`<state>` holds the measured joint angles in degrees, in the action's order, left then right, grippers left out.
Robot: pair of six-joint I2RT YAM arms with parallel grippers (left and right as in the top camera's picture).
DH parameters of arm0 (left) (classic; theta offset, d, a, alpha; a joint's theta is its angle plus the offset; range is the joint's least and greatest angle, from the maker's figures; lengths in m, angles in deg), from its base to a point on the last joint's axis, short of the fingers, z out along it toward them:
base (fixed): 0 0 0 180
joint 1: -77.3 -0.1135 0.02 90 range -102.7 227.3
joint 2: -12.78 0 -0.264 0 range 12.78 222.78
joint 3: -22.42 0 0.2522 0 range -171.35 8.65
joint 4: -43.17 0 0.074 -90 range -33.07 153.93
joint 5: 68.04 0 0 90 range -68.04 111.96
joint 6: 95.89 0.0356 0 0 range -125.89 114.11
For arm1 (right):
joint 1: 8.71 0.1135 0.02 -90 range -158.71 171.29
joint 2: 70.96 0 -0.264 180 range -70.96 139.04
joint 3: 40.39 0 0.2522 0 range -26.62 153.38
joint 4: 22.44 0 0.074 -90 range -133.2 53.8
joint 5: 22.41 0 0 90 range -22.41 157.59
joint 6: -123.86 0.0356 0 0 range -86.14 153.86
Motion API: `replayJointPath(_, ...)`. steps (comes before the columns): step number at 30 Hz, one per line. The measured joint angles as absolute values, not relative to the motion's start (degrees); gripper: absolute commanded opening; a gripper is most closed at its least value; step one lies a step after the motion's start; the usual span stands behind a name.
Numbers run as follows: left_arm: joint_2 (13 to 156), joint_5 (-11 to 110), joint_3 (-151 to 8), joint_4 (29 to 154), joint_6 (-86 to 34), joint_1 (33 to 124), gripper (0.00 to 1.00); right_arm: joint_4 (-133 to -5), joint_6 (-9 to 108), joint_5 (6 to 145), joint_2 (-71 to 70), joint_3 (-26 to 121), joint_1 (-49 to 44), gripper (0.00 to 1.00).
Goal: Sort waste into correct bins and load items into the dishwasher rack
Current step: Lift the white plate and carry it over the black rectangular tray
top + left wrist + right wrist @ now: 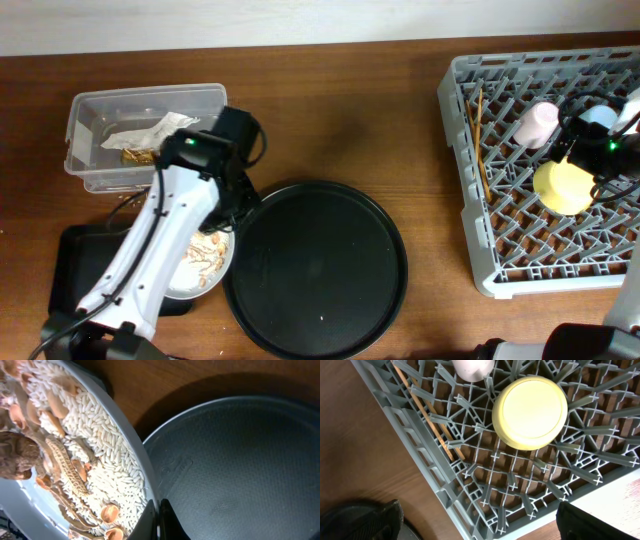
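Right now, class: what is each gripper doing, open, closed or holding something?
Left gripper: closed on the grey plate's rim.
Right gripper: open, holding nothing.

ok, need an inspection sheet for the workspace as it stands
surface: brown wooden table
job's things: dishwasher rack holds chopsticks, pink cup, blue cup and yellow bowl; grey plate carries rice and food scraps, overlapping the black rectangular tray; wrapper in the clear tub
clutter: large round black tray mid-table
grippers: left gripper shut on the plate rim; right gripper open above the rack, holding nothing
cables: black cable by the right arm, over the rack
surroundings: pale wall along the far edge
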<state>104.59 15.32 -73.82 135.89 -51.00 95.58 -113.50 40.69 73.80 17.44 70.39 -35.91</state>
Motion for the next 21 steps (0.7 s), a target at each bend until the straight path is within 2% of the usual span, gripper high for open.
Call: replayJointPath(21,104.6,21.0,-73.8,132.5,-42.2,82.2,0.01,-113.5,40.7,73.8,17.4,70.4,-35.9,0.99)
